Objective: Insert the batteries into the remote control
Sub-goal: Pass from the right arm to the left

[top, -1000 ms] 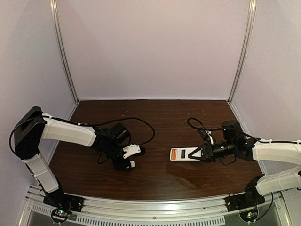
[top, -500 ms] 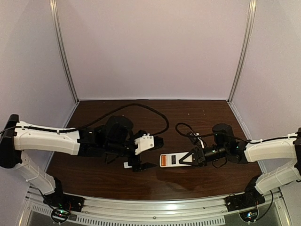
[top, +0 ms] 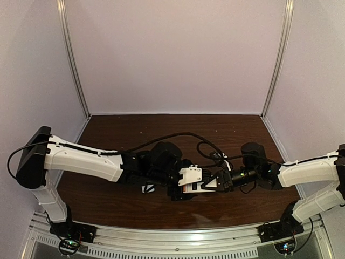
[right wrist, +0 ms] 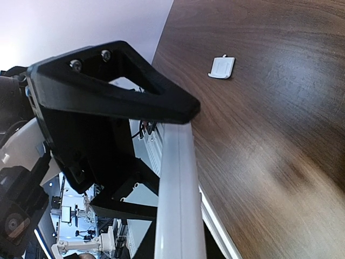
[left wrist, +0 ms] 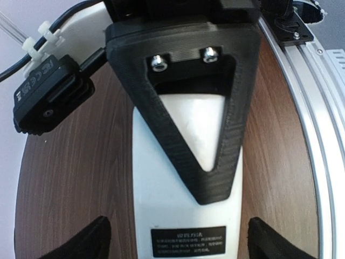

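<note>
White remote control [left wrist: 161, 216] in right fingers [left wrist: 178, 38]

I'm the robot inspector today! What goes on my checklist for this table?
Surface: glossy dark wooden table.
Job's things: remote control, white back showing, pinched by the right gripper; batteries: orange, in the remote's open compartment.
Clutter: small white cover piece lying loose on the table.
Grippers: right shut on the remote; left gripper open, fingers flanking the remote.
Cables: black cables looping over the table behind the arms.
Surroundings: pale walls, metal posts, rail along the near edge.
</note>
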